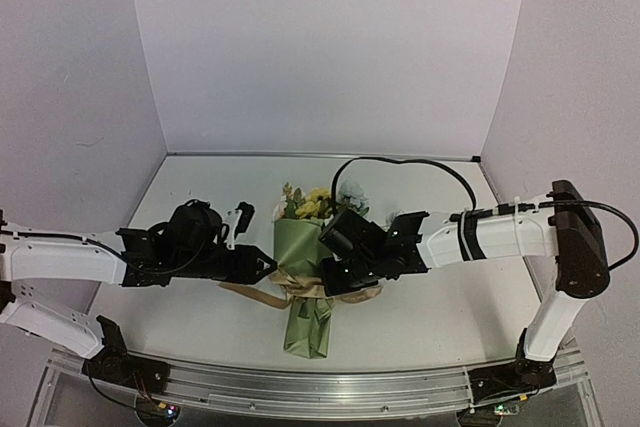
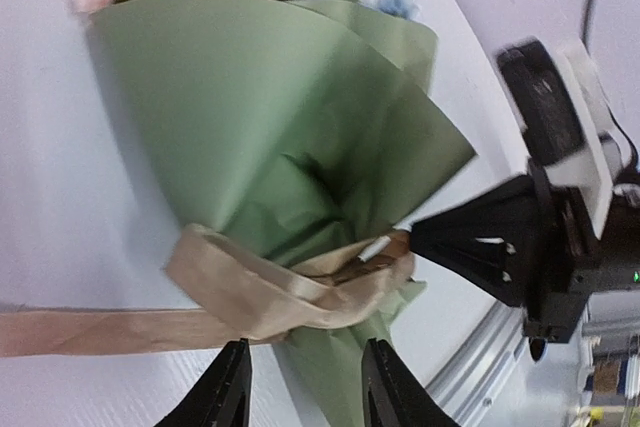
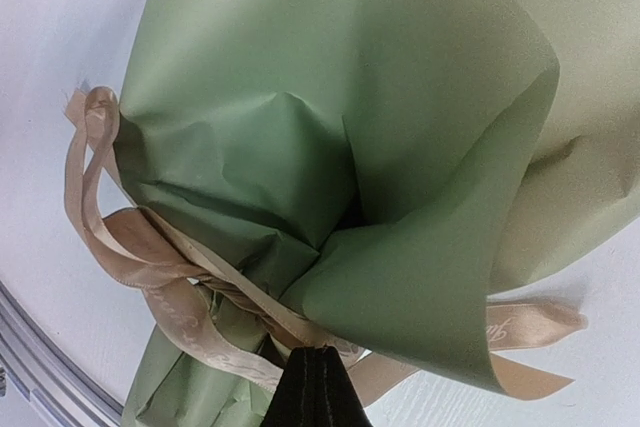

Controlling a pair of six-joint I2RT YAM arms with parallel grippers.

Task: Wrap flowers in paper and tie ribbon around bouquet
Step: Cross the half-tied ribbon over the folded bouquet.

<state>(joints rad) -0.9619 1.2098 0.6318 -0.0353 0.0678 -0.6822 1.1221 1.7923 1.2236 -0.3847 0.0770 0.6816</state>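
**A:** Where was the bouquet (image 1: 300, 247) in that shot?

**B:** Pretty much dead centre of the surface (image 1: 430, 317), lying flat. The flowers (image 1: 315, 202) poked out at the 12 o'clock end, yellow ones and a pale one. The squeezed tail of the olive paper (image 2: 270, 117) pointed to 6.

**A:** And the ribbon (image 2: 260, 292)?

**B:** It was wrapped round the narrow waist of the cone and bunched in a loose knot. One long tail trailed flat toward 9 o'clock, and a couple of short ends stuck out toward 3.

**A:** What about the claws?

**B:** The left claw (image 2: 305, 352) sat at 9 o'clock of the waist. Its fingers were partway apart with nothing between them, just beside the knot. The right claw (image 3: 315, 377) was opposite it at 3 o'clock, pinched fully closed, with its tip right up against the ribbon where the paper gathers. Honestly couldn't tell if a strand was caught in it or if it was only touching.
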